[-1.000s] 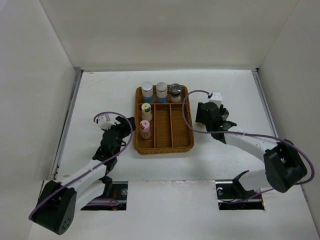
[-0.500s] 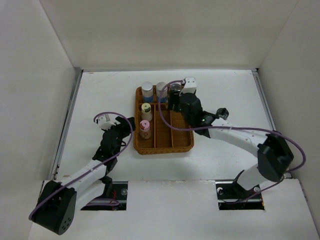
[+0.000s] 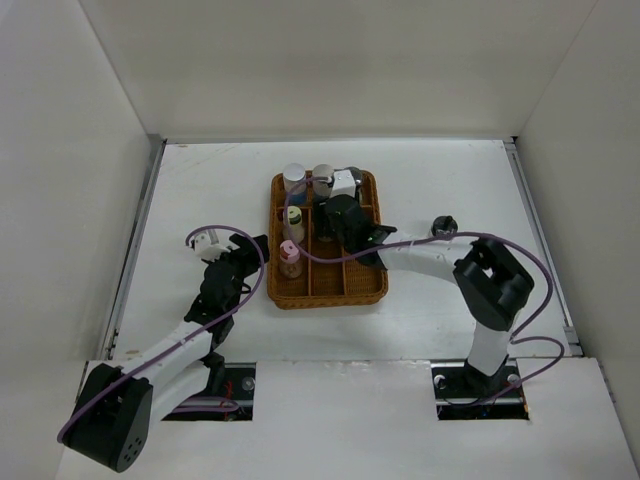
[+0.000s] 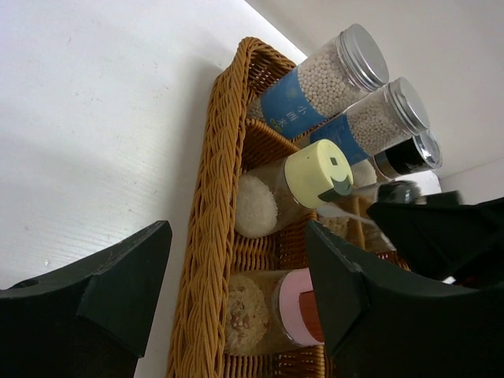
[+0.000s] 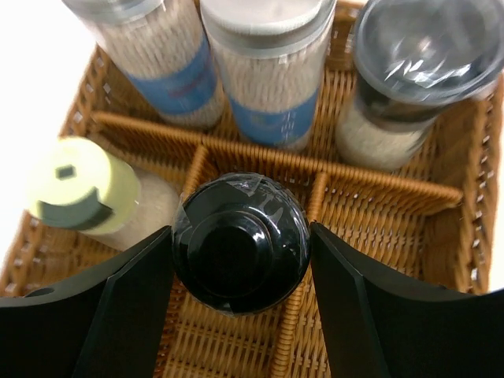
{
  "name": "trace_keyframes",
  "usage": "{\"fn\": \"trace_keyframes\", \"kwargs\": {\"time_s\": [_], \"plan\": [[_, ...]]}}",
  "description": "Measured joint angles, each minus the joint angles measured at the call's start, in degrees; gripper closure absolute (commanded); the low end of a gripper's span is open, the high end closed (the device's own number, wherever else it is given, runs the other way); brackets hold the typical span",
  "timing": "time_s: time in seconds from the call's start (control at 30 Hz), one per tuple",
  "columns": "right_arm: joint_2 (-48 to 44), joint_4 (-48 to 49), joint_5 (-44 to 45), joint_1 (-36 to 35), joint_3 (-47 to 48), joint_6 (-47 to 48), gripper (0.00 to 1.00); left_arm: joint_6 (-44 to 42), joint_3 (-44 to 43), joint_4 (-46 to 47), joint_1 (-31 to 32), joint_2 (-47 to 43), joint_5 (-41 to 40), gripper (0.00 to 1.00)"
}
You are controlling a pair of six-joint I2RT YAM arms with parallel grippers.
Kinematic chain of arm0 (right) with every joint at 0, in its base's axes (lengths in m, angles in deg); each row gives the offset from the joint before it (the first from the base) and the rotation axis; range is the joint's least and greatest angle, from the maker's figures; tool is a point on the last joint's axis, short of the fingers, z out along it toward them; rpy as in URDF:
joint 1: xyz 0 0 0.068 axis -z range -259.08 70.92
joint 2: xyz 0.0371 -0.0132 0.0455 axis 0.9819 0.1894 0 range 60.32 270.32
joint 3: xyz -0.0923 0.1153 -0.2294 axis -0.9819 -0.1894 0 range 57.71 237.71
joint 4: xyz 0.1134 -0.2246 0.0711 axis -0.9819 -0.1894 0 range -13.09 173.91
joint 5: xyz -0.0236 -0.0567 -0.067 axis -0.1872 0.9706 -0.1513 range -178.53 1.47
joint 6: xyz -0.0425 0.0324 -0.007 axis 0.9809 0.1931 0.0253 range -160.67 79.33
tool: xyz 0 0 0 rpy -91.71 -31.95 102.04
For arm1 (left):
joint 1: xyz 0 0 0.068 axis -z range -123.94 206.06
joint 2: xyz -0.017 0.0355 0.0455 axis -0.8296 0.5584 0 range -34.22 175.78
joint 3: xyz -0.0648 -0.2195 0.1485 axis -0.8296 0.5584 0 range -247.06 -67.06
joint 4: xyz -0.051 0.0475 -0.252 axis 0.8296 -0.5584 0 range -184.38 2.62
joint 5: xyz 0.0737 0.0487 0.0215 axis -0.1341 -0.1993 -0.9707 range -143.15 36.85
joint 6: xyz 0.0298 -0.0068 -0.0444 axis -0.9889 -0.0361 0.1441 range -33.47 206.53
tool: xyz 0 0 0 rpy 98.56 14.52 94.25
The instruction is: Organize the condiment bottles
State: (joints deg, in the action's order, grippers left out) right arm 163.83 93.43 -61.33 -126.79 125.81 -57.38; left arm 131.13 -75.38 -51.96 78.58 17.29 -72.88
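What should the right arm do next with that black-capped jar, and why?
Probably lower it straight down, then let go. The right gripper holds the black-capped jar above the tray's middle lane, which looks bare beneath it. The yellow-capped jar stands in the lane beside it.

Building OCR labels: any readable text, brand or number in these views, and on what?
Grey-capped jar with blue label: white Chinese characters, too blurred to quote.
Second blue-label jar: no print legible.
Black-capped jar in right pincer: no text.
Nothing else bears text.
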Motion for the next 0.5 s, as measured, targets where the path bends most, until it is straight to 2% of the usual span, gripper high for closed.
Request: {"fn": "trace_keyframes", "kwargs": {"time_s": [0.3, 0.5], "plan": [[2.14, 0.15, -0.28, -0.04, 0.46, -0.37, 0.17, 0.0, 0.0, 0.0, 0.0, 0.11, 0.02, 0.33], [-0.96, -0.15, -0.26, -0.42, 0.39, -0.37, 0.13, -0.02, 0.0, 0.0, 0.02, 0.11, -0.02, 0.33]]}}
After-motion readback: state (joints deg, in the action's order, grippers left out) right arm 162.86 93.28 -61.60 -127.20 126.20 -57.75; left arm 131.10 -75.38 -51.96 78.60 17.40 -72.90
